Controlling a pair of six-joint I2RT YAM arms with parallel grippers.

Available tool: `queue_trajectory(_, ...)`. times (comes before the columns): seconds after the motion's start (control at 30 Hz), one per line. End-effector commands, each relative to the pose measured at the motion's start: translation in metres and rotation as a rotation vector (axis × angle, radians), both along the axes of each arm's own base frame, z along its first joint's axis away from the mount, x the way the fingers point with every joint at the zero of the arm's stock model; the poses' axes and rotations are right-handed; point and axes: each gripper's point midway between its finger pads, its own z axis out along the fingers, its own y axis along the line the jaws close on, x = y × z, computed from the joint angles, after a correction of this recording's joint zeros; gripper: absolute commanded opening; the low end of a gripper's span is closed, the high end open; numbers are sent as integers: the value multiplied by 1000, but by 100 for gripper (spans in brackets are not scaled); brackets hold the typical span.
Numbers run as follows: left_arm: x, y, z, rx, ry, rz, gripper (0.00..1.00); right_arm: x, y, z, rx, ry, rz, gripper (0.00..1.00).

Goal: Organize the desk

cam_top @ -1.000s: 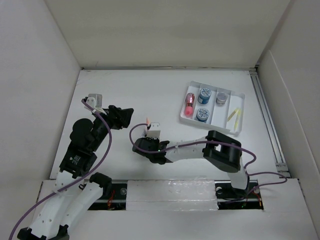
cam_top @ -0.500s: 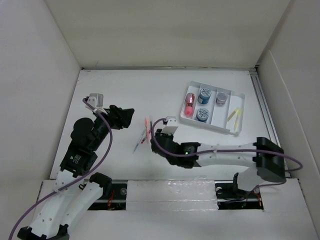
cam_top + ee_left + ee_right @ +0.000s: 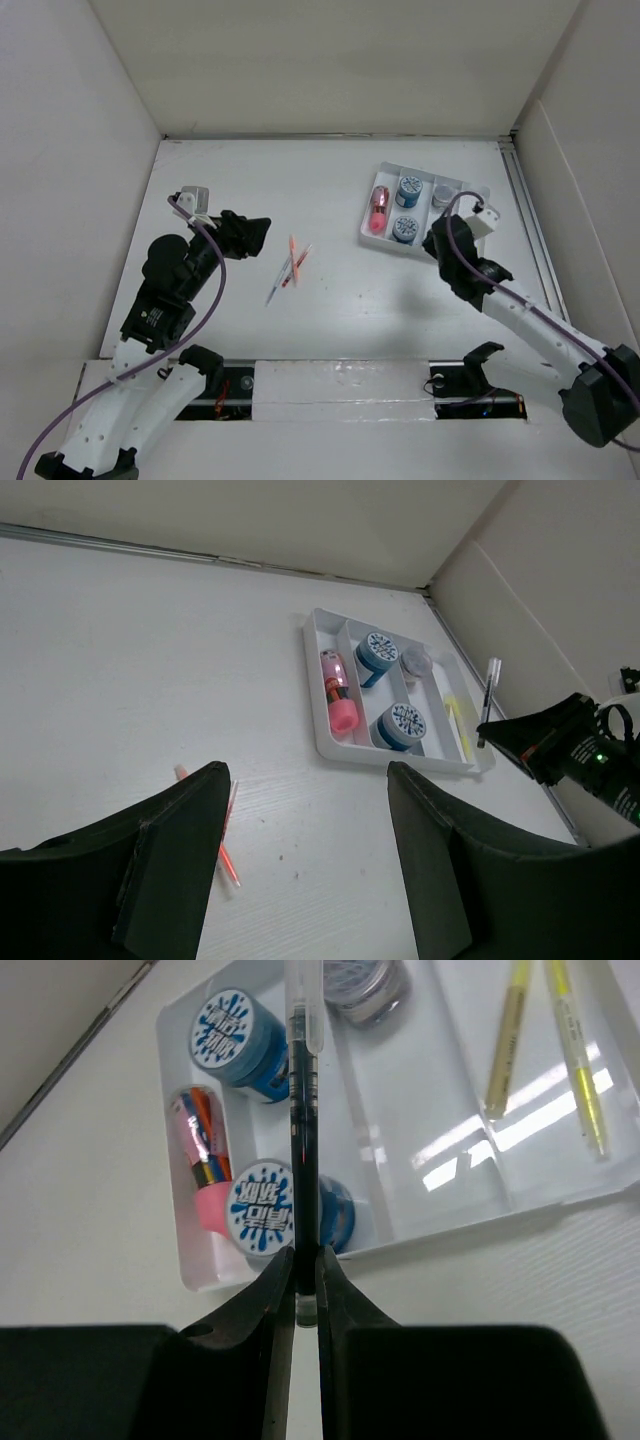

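The desk [image 3: 250, 180] is a white tabletop with walls. My right gripper [image 3: 306, 1270] is shut on a black pen [image 3: 303, 1110] with a clear cap and holds it upright above the near edge of the white compartmented tray [image 3: 420, 1230]. It also shows in the top view [image 3: 442, 232] and in the left wrist view [image 3: 530, 742], with the pen [image 3: 488, 695] standing up. My left gripper [image 3: 308, 780] is open and empty above the desk, left of three pens, orange, red and clear-blue, lying crossed on the desk.
The tray [image 3: 470, 255] holds two blue-lidded jars [image 3: 238, 1028] [image 3: 262, 1218], a grey jar of clips [image 3: 350, 980], a pink item [image 3: 205, 1160] and yellow markers [image 3: 575, 1050]. White walls stand on three sides. A rail [image 3: 535, 250] runs along the right.
My right arm has swung from the desk's middle to the tray at the right, carrying the black pen. Three pens stay on the desk. The left arm has not moved.
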Motion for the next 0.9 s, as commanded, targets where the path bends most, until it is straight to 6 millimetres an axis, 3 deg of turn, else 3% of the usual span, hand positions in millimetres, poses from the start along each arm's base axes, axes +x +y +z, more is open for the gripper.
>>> queue_trajectory(0.0,0,-5,21,-30,-51,-24,60,7,-39,-1,23,10,-39,7)
queue_trajectory(0.07,0,-6,19,-29,-48,-31,60,15,-42,-7,83,28,16,6)
queue_trajectory(0.1,0,-6,19,-29,-48,-29,60,24,-62,-5,95,16,-15,6)
queue_trajectory(0.3,0,-3,20,-27,-52,-15,61,48,-73,-12,210,57,108,4)
queue_trajectory(0.43,2,-4,18,-23,-43,-14,61,50,-84,-17,276,52,115,6)
queue_trajectory(0.47,1,-4,18,-24,-44,-17,61,56,-96,-11,289,17,103,6)
queue_trajectory(0.63,3,-5,18,-23,-40,-18,61,61,-122,-25,324,32,43,6)
queue_trajectory(0.87,4,-4,16,-17,-38,-11,61,76,-142,-46,357,73,13,7)
